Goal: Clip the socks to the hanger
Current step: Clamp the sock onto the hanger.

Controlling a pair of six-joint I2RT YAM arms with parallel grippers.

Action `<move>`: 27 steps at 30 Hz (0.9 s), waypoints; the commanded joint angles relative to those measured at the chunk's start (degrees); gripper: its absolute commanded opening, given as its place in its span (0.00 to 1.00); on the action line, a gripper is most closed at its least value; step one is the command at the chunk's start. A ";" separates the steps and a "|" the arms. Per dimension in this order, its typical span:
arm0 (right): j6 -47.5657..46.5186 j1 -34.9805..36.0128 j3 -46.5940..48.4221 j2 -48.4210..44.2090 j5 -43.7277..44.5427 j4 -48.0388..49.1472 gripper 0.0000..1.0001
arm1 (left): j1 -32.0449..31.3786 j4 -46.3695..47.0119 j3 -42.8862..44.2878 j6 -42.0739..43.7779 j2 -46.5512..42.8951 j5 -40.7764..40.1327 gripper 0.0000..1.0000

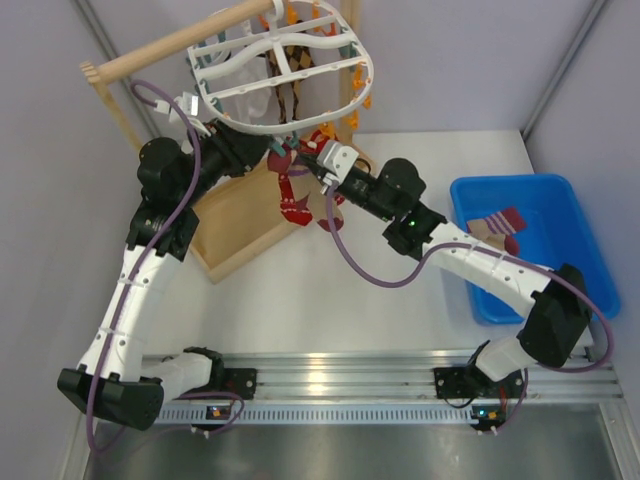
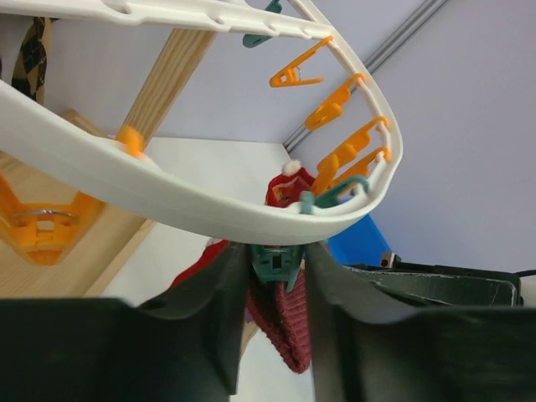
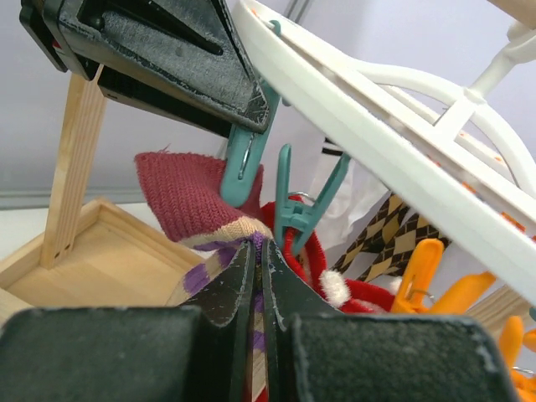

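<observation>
**Sock held up at a clip, both grippers crowded under the hanger**

Around the work: wooden rod (image 1: 180, 45) slanting across the far left, wooden tray (image 1: 240, 235) beneath it, white hanger (image 1: 368, 70) up over the tray's far right corner. Both arms reaching in under the frame, tips just beside each other. Purple cable (image 1: 350, 265) looping below the right arm.

Left gripper (image 2: 276, 261): narrow, partly open about a teal clip (image 2: 276, 266) that dangles from the near rim, one finger (image 2: 209, 318) on each side. Right gripper (image 3: 261, 276): pinched shut on the striped cuff of a beige and dark red sock (image 3: 180, 197), raised right up to that clip's lower end. Unclear whether the clip bites the fabric.

Containers: blue bin (image 1: 560, 225) at the right, well apart from the hanger, with one striped sock (image 1: 497, 228) lying in its far part.

From above only: the bin's contents. From the left wrist: orange clips (image 2: 335, 105) in a row along the rim's far curve. From the right wrist only: a left finger pressed on the clip's handle, a second teal clip free beside it, diamond-patterned cloth (image 3: 385, 226) hanging behind.
</observation>
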 commanded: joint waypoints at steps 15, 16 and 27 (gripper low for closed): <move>-1.10 -2.30 1.56 -1.49 1.13 1.15 0.00 | 1.26 -0.68 1.41 3.69 -6.32 -0.10 0.58; -1.10 -2.65 1.56 -1.84 0.95 0.79 0.00 | 1.78 -1.03 1.41 4.39 -6.85 0.25 0.58; -1.10 -4.33 0.33 -3.16 -0.63 -1.32 0.00 | 3.02 -3.50 1.23 7.65 -8.44 -4.15 0.49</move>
